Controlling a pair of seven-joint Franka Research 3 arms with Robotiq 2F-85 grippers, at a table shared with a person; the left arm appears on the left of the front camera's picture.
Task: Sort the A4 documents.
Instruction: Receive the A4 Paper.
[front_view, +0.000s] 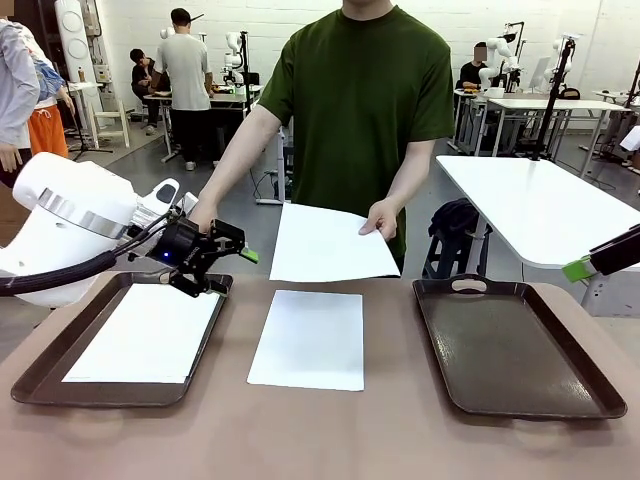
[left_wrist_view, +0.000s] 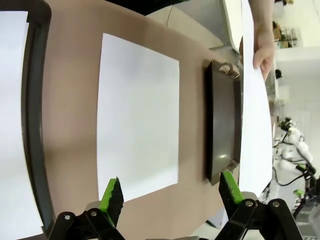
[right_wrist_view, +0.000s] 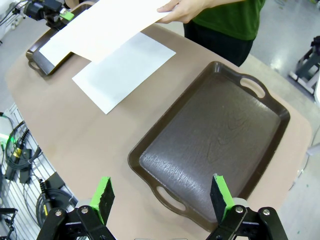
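The middle sheet (front_view: 306, 340) lies flat on the desk (front_view: 330, 430), its edges square to the desk's near edge. To its left, the tray sheet (front_view: 145, 333) lies in the left tray (front_view: 40, 365). Beyond the middle sheet, the held sheet (front_view: 328, 243) hangs in the air over the desk's far edge, pinched at one corner by the person's hand (front_view: 380, 218). To the right of the middle sheet sits the right tray (front_view: 520, 350). A strip of open desk separates the middle sheet from each tray.

The left arm comes in from the left with its wrist bent. The left gripper (front_view: 232, 270) hovers over the left tray's far corner, up and left of the middle sheet. Its jaws are spread wide and hold nothing. The right gripper (right_wrist_view: 161, 197) hangs above the right tray's outer side, far right of the middle sheet. Its jaws are also wide and grip nothing.
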